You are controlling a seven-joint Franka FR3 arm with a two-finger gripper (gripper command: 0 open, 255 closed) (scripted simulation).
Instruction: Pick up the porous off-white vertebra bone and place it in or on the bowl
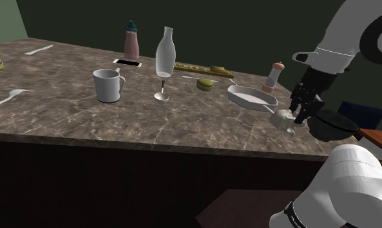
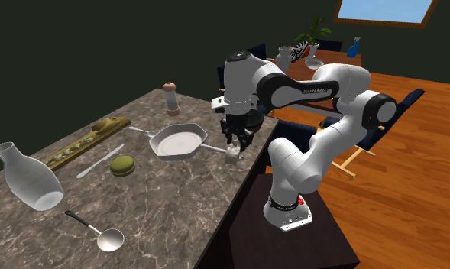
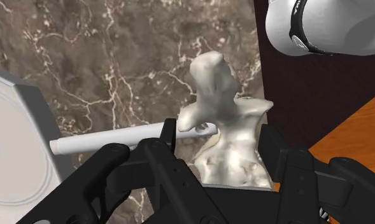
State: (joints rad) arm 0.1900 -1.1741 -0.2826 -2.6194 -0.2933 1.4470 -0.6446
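Observation:
The off-white, pitted vertebra bone [image 1: 284, 118] [image 2: 232, 156] [image 3: 225, 130] sits at the marble table's corner nearest the stand, close to the edge. My black gripper [image 1: 298, 111] [image 2: 235, 140] [image 3: 218, 139] comes down on it from above and is shut on it, one finger pressed against each flank. Whether the bone is clear of the tabletop I cannot tell. The bowl is round and black; the pan is a shallow white dish [image 1: 250, 97] [image 2: 177, 142] [image 3: 17, 153] with a long straight handle [image 3: 109, 137] that points toward the bone and ends right beside it.
On the table stand a white mug [image 1: 109, 85], a glass carafe [image 1: 164, 52] [image 2: 29, 180], a metal ladle [image 1: 161, 96] [image 2: 101, 234], a brown-green round object [image 1: 205, 83] [image 2: 123, 165], a shaker [image 1: 274, 76] [image 2: 170, 97] and a long tray [image 1: 199, 67]. The table edge [image 2: 238, 191] runs just beside the bone.

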